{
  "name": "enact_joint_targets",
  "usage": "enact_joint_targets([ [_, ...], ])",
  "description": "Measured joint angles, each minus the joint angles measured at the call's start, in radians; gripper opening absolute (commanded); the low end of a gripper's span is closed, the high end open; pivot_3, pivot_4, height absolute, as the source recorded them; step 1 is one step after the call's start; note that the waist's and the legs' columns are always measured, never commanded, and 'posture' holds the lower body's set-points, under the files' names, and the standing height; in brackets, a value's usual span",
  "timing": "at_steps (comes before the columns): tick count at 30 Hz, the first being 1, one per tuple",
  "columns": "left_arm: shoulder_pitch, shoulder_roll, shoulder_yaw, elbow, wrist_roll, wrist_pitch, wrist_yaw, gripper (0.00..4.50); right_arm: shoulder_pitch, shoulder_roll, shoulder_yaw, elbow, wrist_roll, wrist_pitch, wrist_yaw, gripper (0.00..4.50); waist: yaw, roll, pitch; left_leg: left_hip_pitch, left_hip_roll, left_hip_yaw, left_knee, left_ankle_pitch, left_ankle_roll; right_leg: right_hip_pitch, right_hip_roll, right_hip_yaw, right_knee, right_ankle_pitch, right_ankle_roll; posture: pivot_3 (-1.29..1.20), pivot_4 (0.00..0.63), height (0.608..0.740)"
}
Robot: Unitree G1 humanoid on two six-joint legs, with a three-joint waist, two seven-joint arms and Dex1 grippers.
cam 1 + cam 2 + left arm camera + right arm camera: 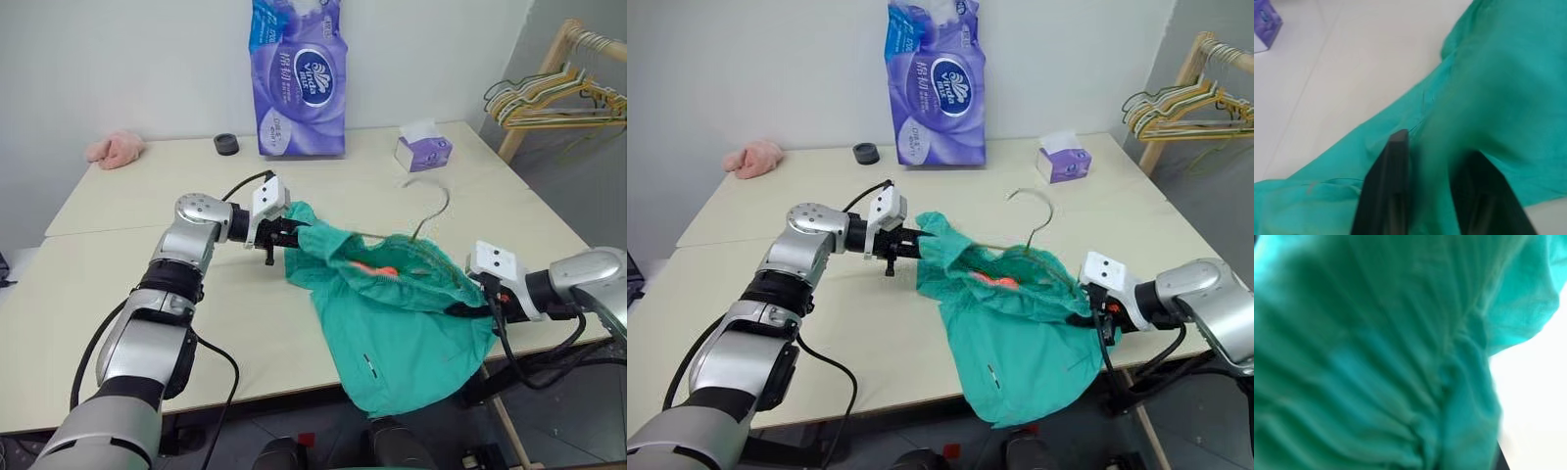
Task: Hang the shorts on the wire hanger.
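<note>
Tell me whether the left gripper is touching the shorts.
Touching. In the left wrist view, the left gripper has teal cloth of the shorts bunched between its fingers.

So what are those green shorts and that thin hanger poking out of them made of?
The shorts look like thin, matte woven cloth: they crumple, drape limply over the table edge and gather at the waistband. The wire hanger seems to be thin metal wire with a dull olive-gold finish, perhaps painted or coated; it keeps its curved hook shape.
</note>
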Motion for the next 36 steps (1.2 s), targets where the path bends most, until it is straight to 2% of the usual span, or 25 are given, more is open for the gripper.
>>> enact_joint_targets([
  [9,-0.025,-0.025,0.026,0.096,0.028,-0.051,0.095,0.03,0.031,-0.027,-0.036,-0.038,0.031,0.026,-0.002,0.0,0.0,0.0,0.0,0.0,0.0,0.0,0.0,0.0,0.0,0.0,0.0,0.0,0.0,0.0,0.0,-0.23,0.043,0.74],
  [16,-0.024,-0.03,0.028,0.095,0.037,-0.069,0.088,0.03,0.036,-0.03,-0.055,-0.051,0.039,0.039,-0.023,0.0,0.0,0.0,0.0,0.0,0.0,0.0,0.0,0.0,0.0,0.0,0.0,0.0,0.0,0.0,0.0,-0.23,0.046,0.74],
  [22,-0.016,-0.065,0.06,0.01,-0.02,0.017,0.049,0.03,0.035,-0.01,-0.055,-0.053,0.042,0.045,-0.044,0.0,-0.001,0.0,0.0,0.0,0.0,0.0,0.0,0.0,0.0,0.0,0.0,0.0,0.0,0.0,0.0,-0.23,0.048,0.74],
  [25,-0.015,-0.065,0.079,-0.048,-0.052,0.091,0.043,0.62,0.035,-0.005,-0.055,-0.052,0.042,0.046,-0.049,0.0,-0.002,0.0,0.0,0.0,0.0,0.0,0.0,0.0,0.0,0.0,0.0,0.0,0.0,0.0,0.0,-0.23,0.048,0.74],
  [30,0.006,-0.045,0.088,-0.133,-0.074,0.173,0.026,2.15,0.034,0.006,-0.055,-0.052,0.052,0.06,-0.064,0.0,-0.002,0.0,0.0,0.0,0.0,0.0,0.0,0.0,0.0,0.0,0.0,0.0,0.0,0.0,0.0,-0.21,0.052,0.74],
  [33,0.012,-0.022,0.087,-0.139,-0.057,0.138,0.053,3.09,0.034,0.011,-0.055,-0.052,0.065,0.072,-0.073,0.0,-0.001,0.0,0.0,0.0,0.0,0.0,0.0,0.0,0.0,0.0,0.0,0.0,0.0,0.0,0.0,-0.21,0.052,0.74],
  [36,0.009,0.014,0.083,-0.088,0.008,0.019,0.123,3.09,0.035,0.025,-0.064,-0.052,0.08,0.094,-0.098,0.0,0.001,0.0,0.0,0.0,0.0,0.0,-0.001,0.0,0.0,0.0,0.0,0.0,0.0,0.0,0.0,-0.21,0.052,0.74],
])
